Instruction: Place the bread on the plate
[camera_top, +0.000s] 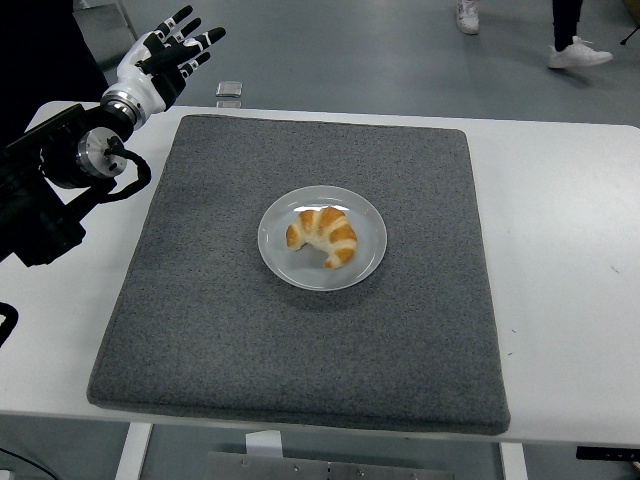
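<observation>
A golden croissant (322, 236) lies on a small white plate (367, 262) in the middle of a grey mat (300, 340). My left hand (172, 48) is raised at the far left, beyond the mat's back left corner and well away from the plate. Its fingers are spread and it holds nothing. My right arm is out of view.
The mat covers most of the white table (570, 250). A small grey object (229, 89) lies on the floor behind the table. A person's legs and white shoes (578, 52) show at the top right.
</observation>
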